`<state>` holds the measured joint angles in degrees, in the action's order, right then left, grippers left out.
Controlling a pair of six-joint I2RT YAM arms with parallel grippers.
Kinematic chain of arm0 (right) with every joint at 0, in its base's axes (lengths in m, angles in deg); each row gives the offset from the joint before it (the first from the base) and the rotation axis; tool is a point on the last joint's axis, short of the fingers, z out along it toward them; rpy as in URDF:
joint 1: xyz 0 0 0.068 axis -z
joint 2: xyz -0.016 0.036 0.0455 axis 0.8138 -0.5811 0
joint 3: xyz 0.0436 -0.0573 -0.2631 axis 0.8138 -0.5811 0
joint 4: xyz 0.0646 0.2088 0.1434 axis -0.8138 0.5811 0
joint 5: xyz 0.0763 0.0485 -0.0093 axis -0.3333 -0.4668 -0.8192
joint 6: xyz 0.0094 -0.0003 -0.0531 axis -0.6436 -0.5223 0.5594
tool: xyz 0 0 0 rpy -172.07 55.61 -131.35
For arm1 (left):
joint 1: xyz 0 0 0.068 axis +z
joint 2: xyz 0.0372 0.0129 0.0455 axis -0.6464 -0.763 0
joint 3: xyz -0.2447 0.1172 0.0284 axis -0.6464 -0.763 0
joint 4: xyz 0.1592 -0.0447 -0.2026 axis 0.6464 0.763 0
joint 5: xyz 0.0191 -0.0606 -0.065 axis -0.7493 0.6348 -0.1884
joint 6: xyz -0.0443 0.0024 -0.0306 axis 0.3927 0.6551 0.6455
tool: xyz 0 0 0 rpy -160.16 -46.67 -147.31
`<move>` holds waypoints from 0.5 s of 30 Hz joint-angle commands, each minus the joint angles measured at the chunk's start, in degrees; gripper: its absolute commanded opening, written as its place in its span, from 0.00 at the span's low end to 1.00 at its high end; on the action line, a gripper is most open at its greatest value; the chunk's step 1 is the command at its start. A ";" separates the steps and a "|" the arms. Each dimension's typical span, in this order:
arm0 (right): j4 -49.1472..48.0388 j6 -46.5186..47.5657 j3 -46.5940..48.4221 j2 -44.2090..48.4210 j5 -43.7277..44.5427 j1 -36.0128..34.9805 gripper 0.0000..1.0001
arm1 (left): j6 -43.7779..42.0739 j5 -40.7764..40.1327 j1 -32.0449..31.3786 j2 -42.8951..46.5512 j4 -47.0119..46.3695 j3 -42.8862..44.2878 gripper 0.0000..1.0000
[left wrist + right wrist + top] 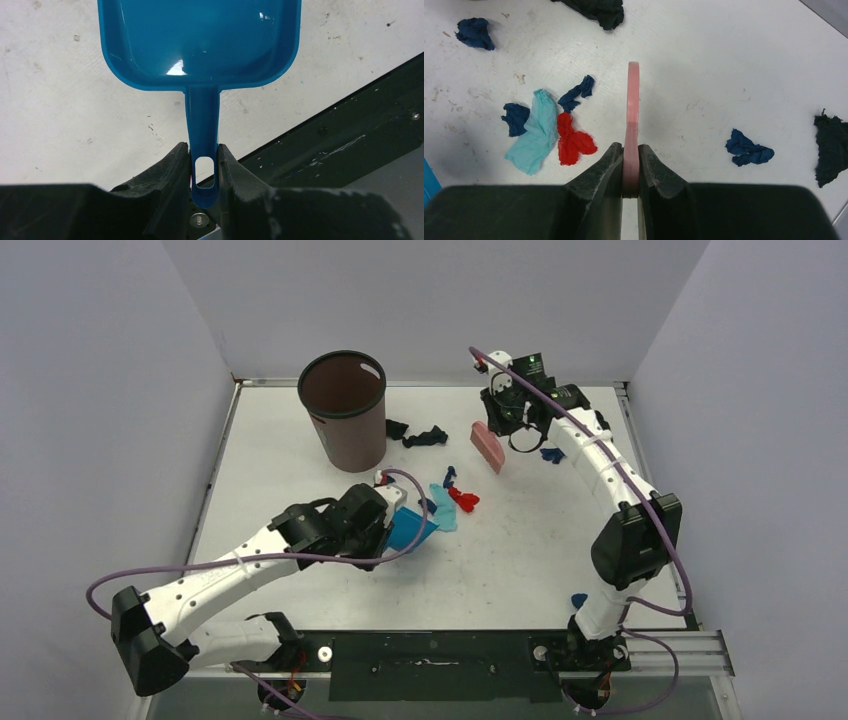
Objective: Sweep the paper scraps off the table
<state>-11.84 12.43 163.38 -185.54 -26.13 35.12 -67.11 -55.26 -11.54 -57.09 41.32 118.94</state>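
- Underneath, white speckled tabletop (pixel 520 560), boxed by plain grey walls (pixel 430 300) on three sides.
- Scattered across its middle and far half: dark blue and black paper scraps (pixel 748 148), plus one pale blue piece (pixel 531 132) and one red piece (pixel 574 142).
- Upright toward the far left: brown bin (pixel 345 415), inside too dark to read.
- Clamped by its handle in the left pincer (pixel 203 157): blue dustpan (pixel 200 40), only glossy plastic visible within.
- Pinched edge-on in the right pincer (pixel 630 150): pink brush (pixel 631 115).

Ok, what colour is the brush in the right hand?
Pink. The brush shows best in the right wrist view, seen edge-on.
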 commanded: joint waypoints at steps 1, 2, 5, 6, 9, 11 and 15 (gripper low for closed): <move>-4.29 0.86 -0.65 -2.45 5.96 -0.98 0.05 | 1.08 1.83 -0.87 -4.02 -1.02 1.71 0.00; -4.34 0.54 -0.56 -3.16 5.52 -1.17 0.05 | 0.64 2.38 -0.82 -4.92 -1.57 1.37 0.00; -4.01 -0.47 0.46 -5.67 4.18 -1.52 0.05 | -0.70 3.18 -0.77 -8.09 -2.76 1.10 0.00; -3.87 -0.46 0.87 -6.40 4.16 -1.91 0.05 | -1.12 2.84 -0.79 -9.21 -2.93 1.16 0.00; -4.21 -0.49 1.05 -8.00 4.54 -3.37 0.05 | -2.29 2.96 -0.77 -12.50 -4.46 1.30 0.00; -3.84 -0.58 1.13 -9.16 4.72 -4.96 0.05 | -2.51 3.19 -0.65 -15.06 -5.81 1.47 0.00; -1.37 -0.38 1.59 -10.46 3.87 -9.04 0.05 | -2.01 3.64 0.61 -20.05 -8.45 1.73 0.00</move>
<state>-14.88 12.19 163.20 -194.44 -22.33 30.20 -68.69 -52.92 -12.00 -73.75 37.83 118.92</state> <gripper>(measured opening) 0.130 0.218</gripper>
